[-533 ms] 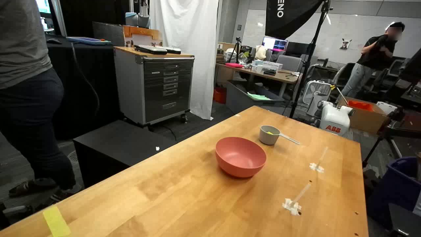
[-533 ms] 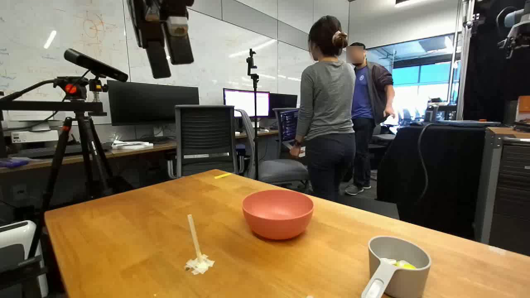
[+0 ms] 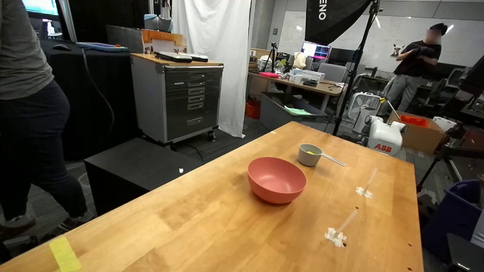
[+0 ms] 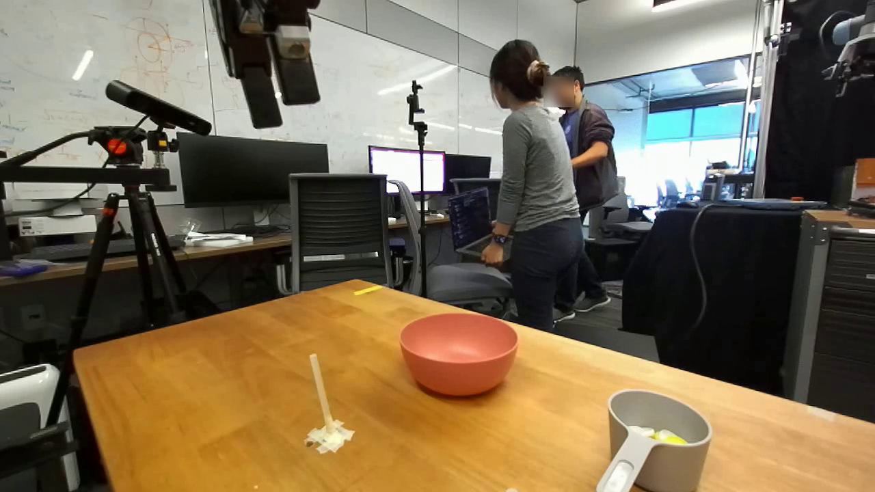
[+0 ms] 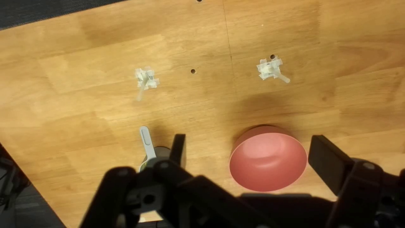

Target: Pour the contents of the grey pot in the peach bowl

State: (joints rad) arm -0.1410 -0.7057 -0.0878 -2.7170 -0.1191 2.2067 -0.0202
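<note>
The pot stands upright on the worktop, apart from the bowl, lumps inside. The claw is spread wide, holding nothing. The pot looks light and stiff, perhaps slick; its handle seems the best hold.

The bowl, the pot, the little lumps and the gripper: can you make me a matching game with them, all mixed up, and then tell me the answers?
Things:
1. bowl
2. pot
3. little lumps
4. gripper

Colours, places and states:
A. inside the pot
B. open, holding nothing
C. salmon-pink
D. grey, with a handle

Right pairs: 1-C, 2-D, 3-A, 4-B
</note>
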